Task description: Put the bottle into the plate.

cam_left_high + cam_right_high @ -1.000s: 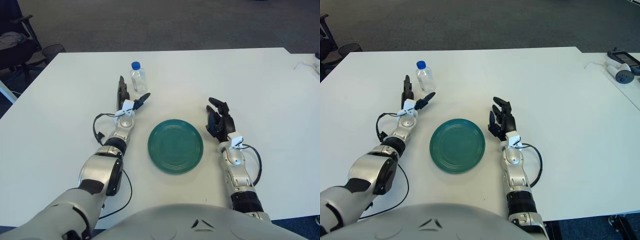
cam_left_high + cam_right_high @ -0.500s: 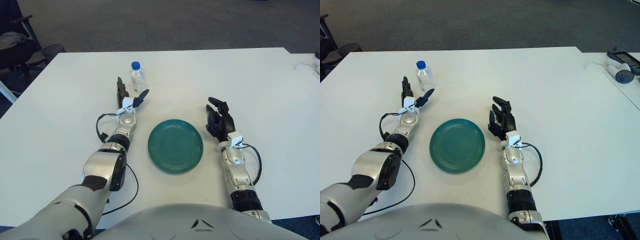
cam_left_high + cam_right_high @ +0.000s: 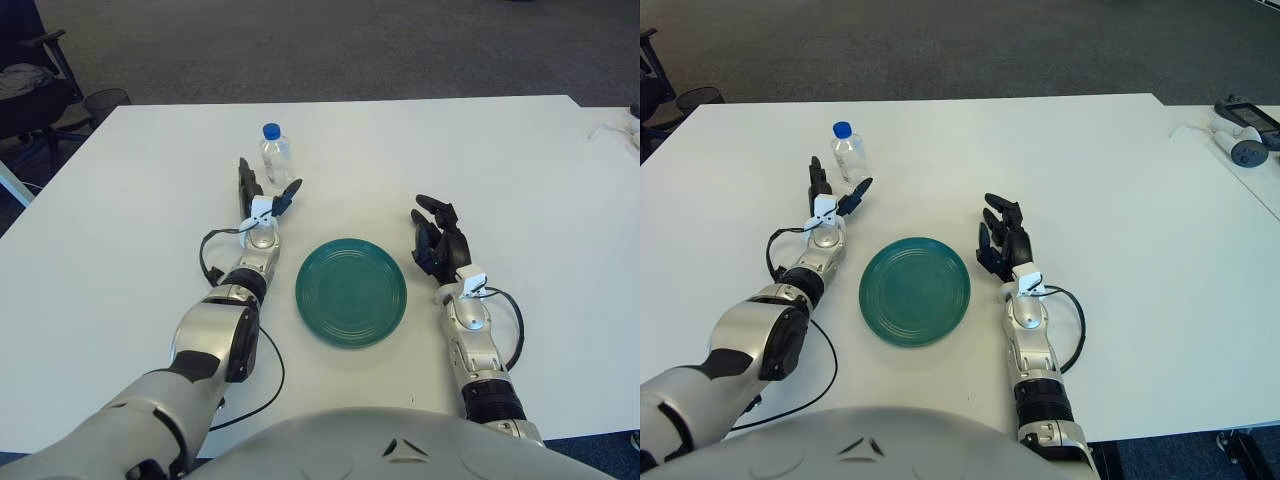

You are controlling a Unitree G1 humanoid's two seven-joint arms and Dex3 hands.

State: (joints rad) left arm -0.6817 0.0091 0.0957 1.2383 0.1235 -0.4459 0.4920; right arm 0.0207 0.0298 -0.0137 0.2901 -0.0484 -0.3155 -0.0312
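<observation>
Left hand (image 3: 262, 195) is reaching with fingers spread wide and empty, just short of the small clear plastic bottle with a blue cap (image 3: 275, 154), which is standing upright at 11 o'clock from the round teal plate (image 3: 351, 291). It looks light, slick and tippy; gripping mid-body seems best. Right hand (image 3: 440, 240) is sitting at the plate's 3 o'clock, fingers loose.

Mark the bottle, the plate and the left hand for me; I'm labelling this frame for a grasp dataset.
bottle (image 3: 276, 157): left eye view, on its clear body below the blue cap.
plate (image 3: 351, 291): left eye view, on the bare green centre.
left hand (image 3: 262, 194): left eye view, between its spread fingers, near the bottle.
</observation>
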